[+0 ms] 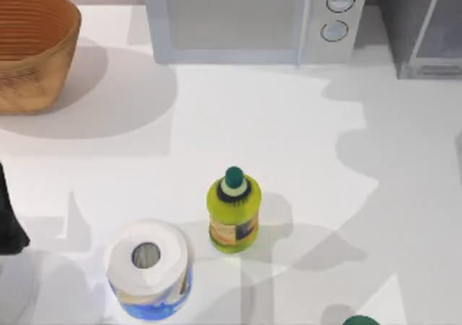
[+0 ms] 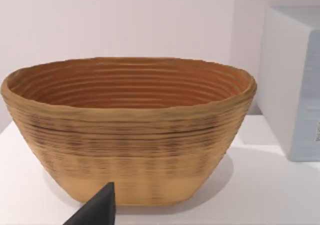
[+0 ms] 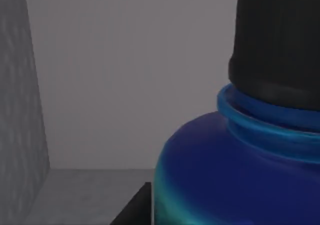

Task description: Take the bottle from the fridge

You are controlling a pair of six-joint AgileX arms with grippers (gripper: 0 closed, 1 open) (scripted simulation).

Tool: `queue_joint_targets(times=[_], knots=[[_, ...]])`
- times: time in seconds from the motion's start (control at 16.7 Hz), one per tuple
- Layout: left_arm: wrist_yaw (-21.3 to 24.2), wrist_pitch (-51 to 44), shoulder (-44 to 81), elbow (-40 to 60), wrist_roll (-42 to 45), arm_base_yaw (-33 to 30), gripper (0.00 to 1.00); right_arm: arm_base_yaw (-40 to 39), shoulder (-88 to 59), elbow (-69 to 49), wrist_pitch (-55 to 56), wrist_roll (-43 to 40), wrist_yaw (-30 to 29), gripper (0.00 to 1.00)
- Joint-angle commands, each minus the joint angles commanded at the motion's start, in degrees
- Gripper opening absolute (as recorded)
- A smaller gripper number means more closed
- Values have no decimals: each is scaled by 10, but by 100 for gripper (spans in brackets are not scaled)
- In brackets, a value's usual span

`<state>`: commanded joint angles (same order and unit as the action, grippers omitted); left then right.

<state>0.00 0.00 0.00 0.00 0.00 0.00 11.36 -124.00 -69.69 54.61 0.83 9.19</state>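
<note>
On the white tabletop (image 1: 303, 123), nearest the camera at about seven o'clock, stands a roll of paper towel (image 1: 148, 267) on end. Just beside it, near six o'clock, a yellow-green bottle (image 1: 233, 209) with a dark green cap stands upright. Farther off, at ten o'clock, sits a woven basket (image 1: 32, 47); at twelve o'clock a light grey microwave (image 1: 253, 18) with two round knobs; at two o'clock the dark grey fridge (image 1: 422, 25). The right wrist view looks into the fridge's grey interior, very close to the blue bottle (image 3: 215, 180) with its black cap. Left end effector (image 2: 97, 210): I cannot tell how open it is, or the right one's state either.
</note>
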Motion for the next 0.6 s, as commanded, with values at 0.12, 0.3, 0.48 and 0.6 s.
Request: queue_joint_targets(times=[0.12, 0.3, 0.48, 0.6], knots=[[0, 0, 0, 0, 0, 0, 100, 0, -3, 2, 1, 1, 0, 0], [0, 0, 0, 0, 0, 0, 100, 4, 19, 24, 15, 1, 4, 0], [0, 0, 0, 0, 0, 0, 100, 11, 60, 94, 42, 1, 12, 0], [0, 0, 0, 0, 0, 0, 100, 15, 85, 157, 57, 1, 17, 0]])
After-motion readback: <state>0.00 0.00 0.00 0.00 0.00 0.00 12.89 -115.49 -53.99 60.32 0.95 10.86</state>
